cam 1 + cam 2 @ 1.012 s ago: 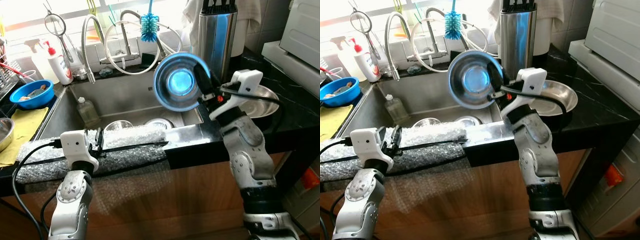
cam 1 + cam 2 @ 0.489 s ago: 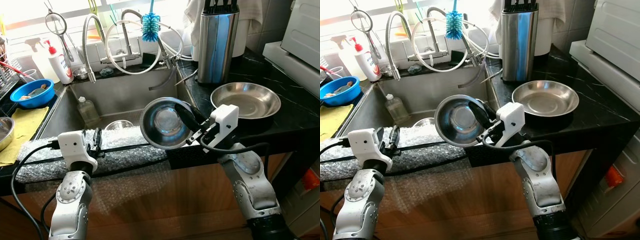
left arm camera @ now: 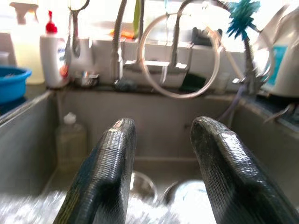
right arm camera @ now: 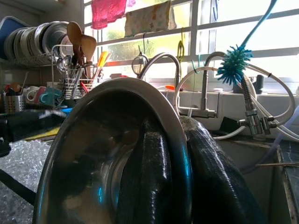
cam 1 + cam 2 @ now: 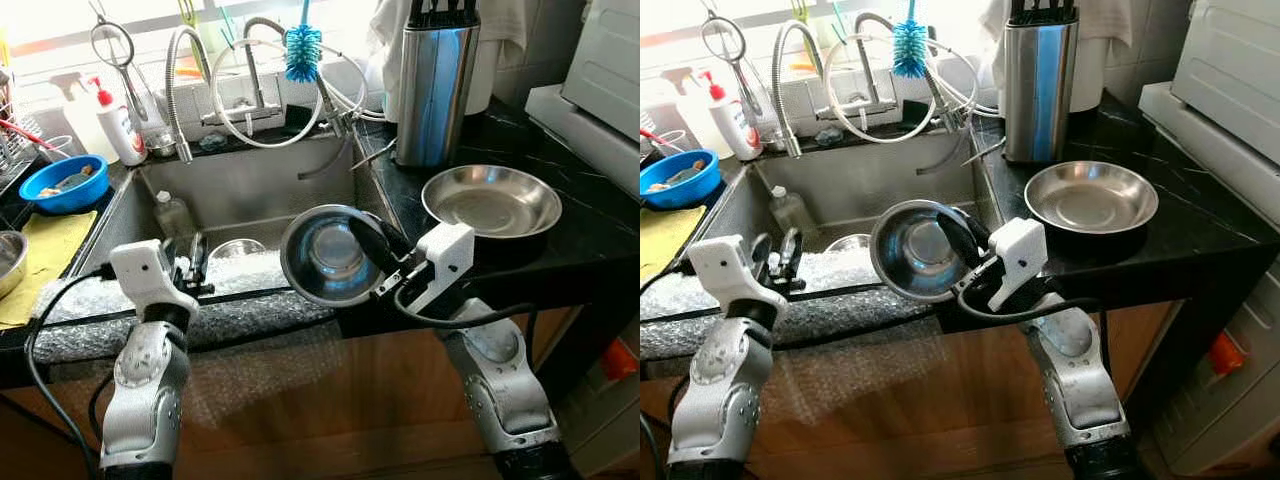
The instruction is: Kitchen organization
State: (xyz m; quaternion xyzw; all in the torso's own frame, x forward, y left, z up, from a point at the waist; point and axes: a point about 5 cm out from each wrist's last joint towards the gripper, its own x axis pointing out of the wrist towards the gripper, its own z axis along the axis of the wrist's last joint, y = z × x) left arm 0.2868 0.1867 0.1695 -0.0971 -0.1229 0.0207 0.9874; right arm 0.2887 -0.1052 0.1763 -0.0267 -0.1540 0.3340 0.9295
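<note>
no readable writing anywhere, the white bottle with the red cap (image 5: 118, 130) at the far left is too blurry. right gripper (image 5: 372, 243) has its fingers clamped over the rim of a steel bowl (image 5: 322, 255), tilted on edge above the sink's (image 5: 250, 190) near right edge. left gripper (image 5: 197, 262) sits at the bubble-wrapped near edge (image 5: 250, 300), fingers parted, holding nothing. a steel pan (image 5: 491, 202) sits on the black counter (image 5: 590, 215), right.

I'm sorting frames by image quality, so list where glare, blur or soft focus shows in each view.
Left eye view: the window strip behind the faucet is blown out white; the rest is sharp. Left wrist view: the fingers are sharp, the sink behind them is soft. Right wrist view: the steel bowl held by the right gripper looms dark and close, against bright windows.
</note>
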